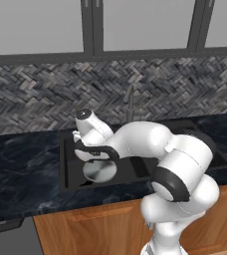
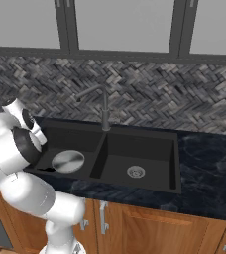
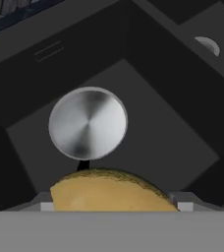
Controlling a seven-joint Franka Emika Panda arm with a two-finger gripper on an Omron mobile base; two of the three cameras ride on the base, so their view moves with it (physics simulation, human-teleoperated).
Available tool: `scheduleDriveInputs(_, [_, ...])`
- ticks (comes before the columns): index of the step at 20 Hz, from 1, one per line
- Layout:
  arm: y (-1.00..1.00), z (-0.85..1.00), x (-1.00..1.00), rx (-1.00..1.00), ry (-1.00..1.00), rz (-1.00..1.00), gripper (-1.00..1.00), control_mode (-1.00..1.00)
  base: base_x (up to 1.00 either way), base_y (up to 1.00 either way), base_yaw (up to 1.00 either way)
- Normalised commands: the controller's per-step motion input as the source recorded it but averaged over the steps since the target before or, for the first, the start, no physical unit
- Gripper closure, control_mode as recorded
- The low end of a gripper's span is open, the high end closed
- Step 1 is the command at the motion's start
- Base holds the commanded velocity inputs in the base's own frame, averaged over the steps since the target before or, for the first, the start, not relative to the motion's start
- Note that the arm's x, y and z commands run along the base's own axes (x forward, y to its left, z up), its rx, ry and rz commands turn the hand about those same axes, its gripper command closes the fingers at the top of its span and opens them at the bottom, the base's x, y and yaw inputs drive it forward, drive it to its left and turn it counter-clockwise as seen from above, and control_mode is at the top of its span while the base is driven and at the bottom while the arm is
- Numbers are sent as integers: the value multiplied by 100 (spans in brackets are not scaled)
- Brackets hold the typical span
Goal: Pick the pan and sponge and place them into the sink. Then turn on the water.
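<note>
black sink (image 2: 169, 163) under herringbone wall | pan (image 3: 88, 123) in basin, 12 o'clock of sponge (image 3: 109, 191) | gripper (image 3: 111, 204) seemingly pinching sponge's sides | soft, light, squashy

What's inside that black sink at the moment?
The pan lies flat on the floor of one basin of the sink; the other basin holds just its silver drain. Beside the pan, the pincer holds the yellow sponge, which hides the basin floor beneath it.
</note>
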Motion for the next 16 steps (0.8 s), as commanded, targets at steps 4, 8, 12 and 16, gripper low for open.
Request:
scheduleDriveInputs(4, [0, -13, 9, 0, -1, 0, 100, -100, 0, 0, 0])
scheduleDriveInputs(8, [-2, -13, 8, 0, -2, 0, 100, -100, 0, 0, 0])
scheduleDriveInputs(12, [-13, -8, 5, -1, -1, 0, 100, -100, 0, 0, 0])
scheduleDriveInputs(16, [-22, -7, 1, 0, -1, 0, 100, -100, 0, 0, 0])
